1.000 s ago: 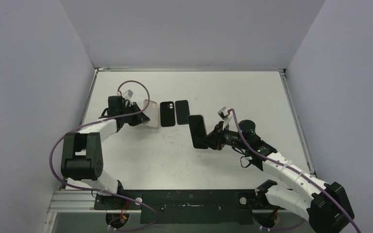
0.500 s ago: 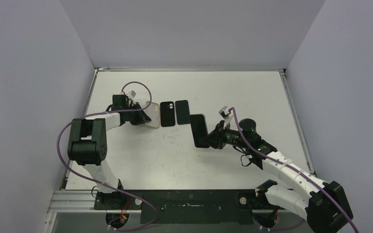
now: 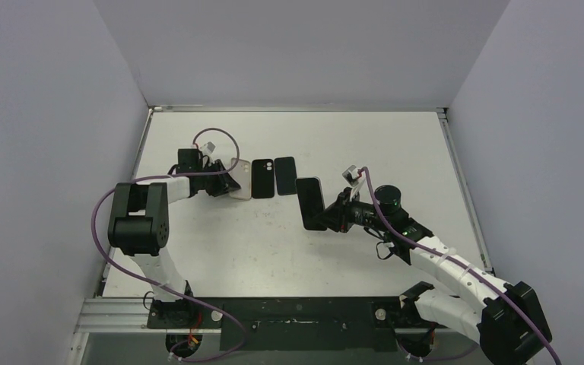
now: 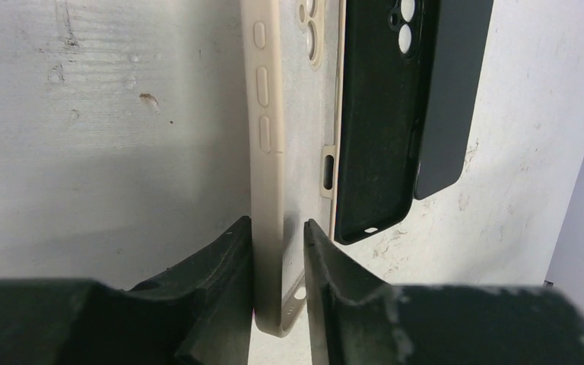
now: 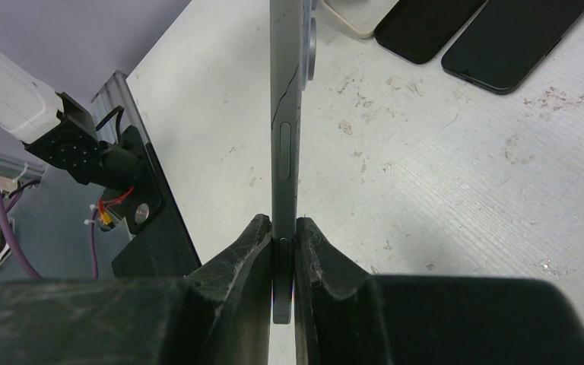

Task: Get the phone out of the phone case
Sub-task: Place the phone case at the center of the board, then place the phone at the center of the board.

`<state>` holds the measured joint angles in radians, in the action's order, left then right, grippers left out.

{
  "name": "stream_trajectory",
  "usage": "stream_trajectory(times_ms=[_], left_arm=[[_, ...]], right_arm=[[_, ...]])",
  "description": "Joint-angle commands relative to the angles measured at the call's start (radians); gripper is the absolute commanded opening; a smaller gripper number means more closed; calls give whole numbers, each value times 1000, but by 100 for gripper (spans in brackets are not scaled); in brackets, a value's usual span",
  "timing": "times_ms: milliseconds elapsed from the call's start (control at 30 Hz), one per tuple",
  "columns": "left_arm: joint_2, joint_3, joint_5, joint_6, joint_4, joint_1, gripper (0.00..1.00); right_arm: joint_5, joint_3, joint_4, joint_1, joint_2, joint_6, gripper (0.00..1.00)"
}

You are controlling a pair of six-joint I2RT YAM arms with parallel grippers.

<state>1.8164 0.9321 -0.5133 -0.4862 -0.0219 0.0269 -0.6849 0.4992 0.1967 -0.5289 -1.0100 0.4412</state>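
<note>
Right fingers (image 5: 236,262) clamp the phone (image 5: 287,114) edge-on, long axis pointing away, right of the case (image 4: 266,152); left fingers (image 4: 220,262) straddle its wall, seemingly slightly apart

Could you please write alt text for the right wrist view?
The right gripper is shut on the end of a phone, seen edge-on above the white table. Beyond it lie the corner of a beige case, a black case and a dark slab.
</note>
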Motion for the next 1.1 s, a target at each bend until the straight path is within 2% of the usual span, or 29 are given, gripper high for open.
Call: stream_trajectory(times_ms=[0,233,333,467,633,833,933,1067], left_arm=[[-13,8,3,7,-43,5,31],[-51,38,94,41,58,4,64],[-96,41,156,59,100,4,74],[-177,68,247,109,203,5,78],[-355,49,329,150,251,13,82],[-564,-29,331,169,259,45,84],[-659,-55,383,190,271,126,89],[-790,-57,532,239,317,244,94]], right_arm=[[-14,19,106,11,8,5,0],[22,48,60,32,-29,7,0],[24,69,47,54,-71,14,0],[23,109,10,93,-132,18,0],[1,151,-1,164,-229,34,0],[-32,246,27,220,-403,52,0],[-37,285,65,237,-493,71,0],[-50,372,63,257,-623,71,0]])
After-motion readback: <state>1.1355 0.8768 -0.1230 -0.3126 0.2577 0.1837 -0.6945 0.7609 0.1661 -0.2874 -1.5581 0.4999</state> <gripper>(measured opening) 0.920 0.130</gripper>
